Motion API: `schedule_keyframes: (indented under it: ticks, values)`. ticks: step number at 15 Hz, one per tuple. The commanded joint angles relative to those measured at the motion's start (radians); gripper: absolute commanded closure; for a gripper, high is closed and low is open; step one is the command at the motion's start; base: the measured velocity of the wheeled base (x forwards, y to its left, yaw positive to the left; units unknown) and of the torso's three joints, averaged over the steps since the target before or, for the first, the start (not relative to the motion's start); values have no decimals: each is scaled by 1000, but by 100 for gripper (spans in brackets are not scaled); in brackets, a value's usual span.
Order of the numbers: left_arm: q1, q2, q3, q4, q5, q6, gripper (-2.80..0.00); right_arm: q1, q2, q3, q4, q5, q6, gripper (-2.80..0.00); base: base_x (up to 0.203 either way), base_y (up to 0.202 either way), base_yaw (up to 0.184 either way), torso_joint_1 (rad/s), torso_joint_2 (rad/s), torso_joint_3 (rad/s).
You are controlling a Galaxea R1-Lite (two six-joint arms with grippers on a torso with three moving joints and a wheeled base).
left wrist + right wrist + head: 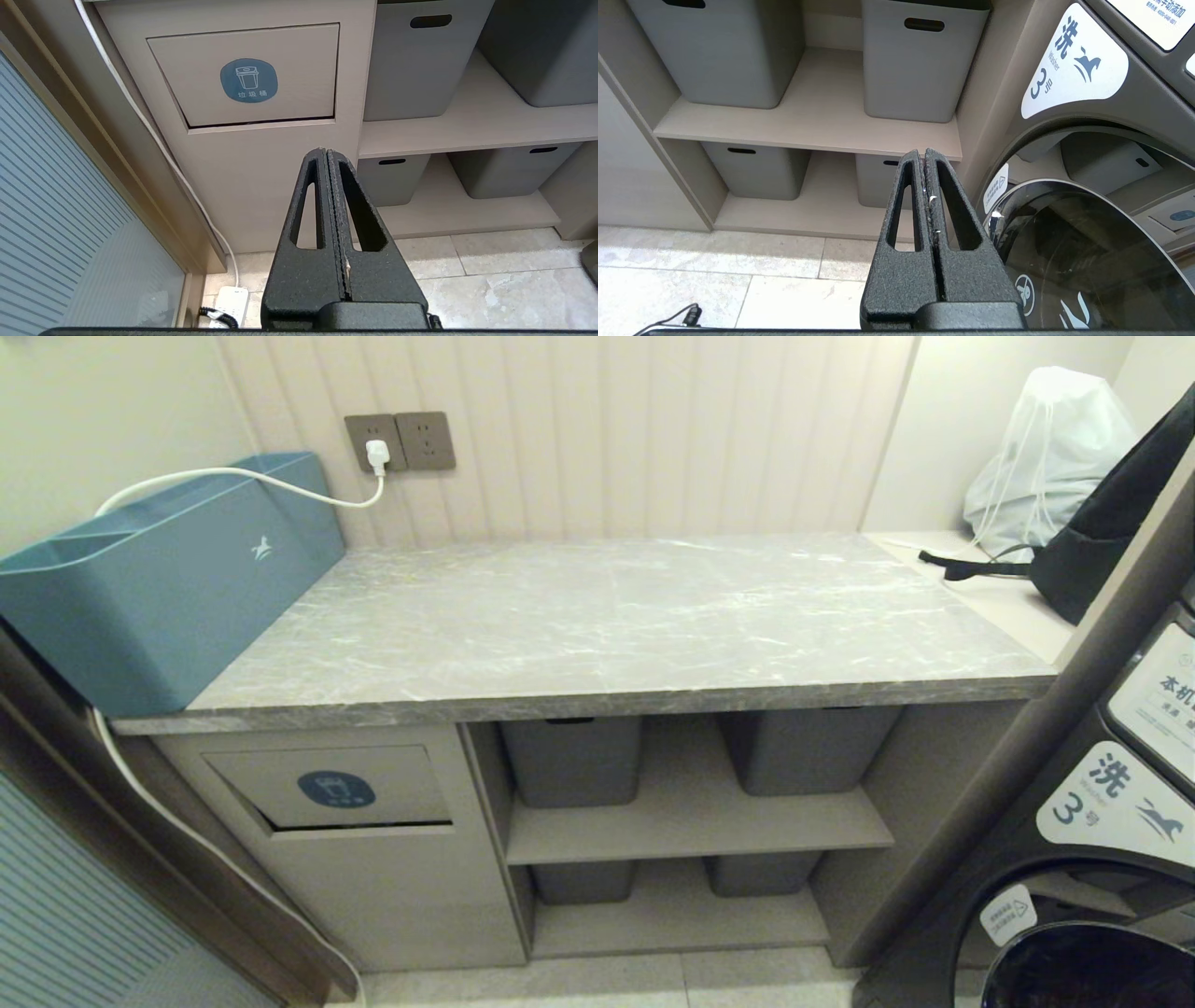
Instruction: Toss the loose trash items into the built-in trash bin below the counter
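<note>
Trash scraps of cardboard show in none of the views: the grey marble table (pixel 597 616) carries only the teal box (pixel 159 588) at its 9 o'clock end. The built-in trash bin (pixel 373 859) sits below that same end, its flap (pixel 247 74) with the blue oval sticker (pixel 249 80) almost closed, only a dark slit showing along its lower edge. In the left wrist view the flap lies at about 11 o'clock from the left hand (pixel 327 151), which is clenched and empty. The right hand (pixel 924 151), also clenched and empty, faces the grey tubs (pixel 920 60) and the washer (pixel 1087 233). By my reading the left arm is nearer the bin, and the task looks finished.
</note>
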Motion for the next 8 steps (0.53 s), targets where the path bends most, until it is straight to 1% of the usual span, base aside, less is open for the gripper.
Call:
schedule_keyframes:
  ticks: [1, 6, 8]
  values:
    - [0, 2, 2, 0, 0, -3, 0, -1, -2, 0, 0, 2, -2, 0, 0, 0, 0, 0, 0, 0]
    - [0, 2, 2, 0, 0, -5, 0, -1, -2, 0, 0, -1, 11, 0, 0, 0, 0, 0, 0, 0]
    - [0, 2, 1, 0, 0, -5, 0, 1, -2, 0, -1, -4, 35, 0, 0, 0, 0, 0, 0, 0]
